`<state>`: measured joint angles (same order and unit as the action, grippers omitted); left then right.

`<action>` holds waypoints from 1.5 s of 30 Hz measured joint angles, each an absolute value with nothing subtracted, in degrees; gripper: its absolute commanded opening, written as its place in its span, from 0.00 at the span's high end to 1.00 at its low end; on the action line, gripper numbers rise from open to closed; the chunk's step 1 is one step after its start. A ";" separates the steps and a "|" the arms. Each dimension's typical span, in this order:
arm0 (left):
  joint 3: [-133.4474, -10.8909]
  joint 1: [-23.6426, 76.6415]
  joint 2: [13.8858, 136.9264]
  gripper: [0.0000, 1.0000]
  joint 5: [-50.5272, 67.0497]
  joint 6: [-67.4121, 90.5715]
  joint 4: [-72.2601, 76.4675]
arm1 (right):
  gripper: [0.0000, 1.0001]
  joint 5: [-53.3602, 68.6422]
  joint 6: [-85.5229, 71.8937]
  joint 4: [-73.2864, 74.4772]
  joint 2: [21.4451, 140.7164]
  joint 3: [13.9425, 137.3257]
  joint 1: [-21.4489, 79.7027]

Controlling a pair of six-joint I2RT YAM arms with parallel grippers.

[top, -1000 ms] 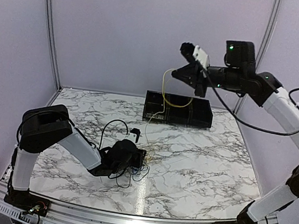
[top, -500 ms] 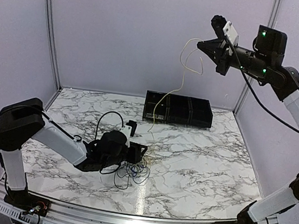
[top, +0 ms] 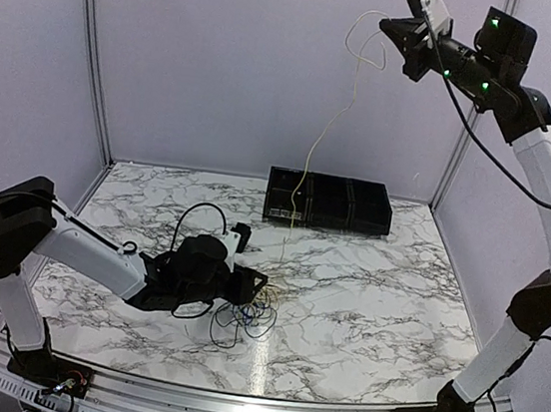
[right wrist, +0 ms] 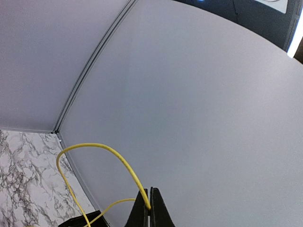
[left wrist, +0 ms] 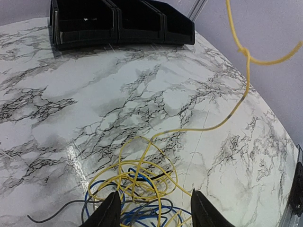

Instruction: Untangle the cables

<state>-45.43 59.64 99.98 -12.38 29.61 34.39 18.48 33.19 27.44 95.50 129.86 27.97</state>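
Your right gripper (top: 386,24), raised high, is pinched on the thin yellow wire (top: 312,150). That wire hangs down to a tangle with the thin blue wire (left wrist: 138,176) and thin black wire (left wrist: 52,215) on the white marble table (top: 366,288). Your left gripper (left wrist: 155,204) is about half open just over the tangle.

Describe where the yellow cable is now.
In the top view, the yellow cable hangs from the right gripper, held high at back right, down to the tangle by the left gripper.
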 measured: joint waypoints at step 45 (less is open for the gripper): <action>-44.23 61.34 83.55 0.38 -11.14 22.81 32.12 | 1.00 6.55 42.06 15.59 92.68 123.55 27.94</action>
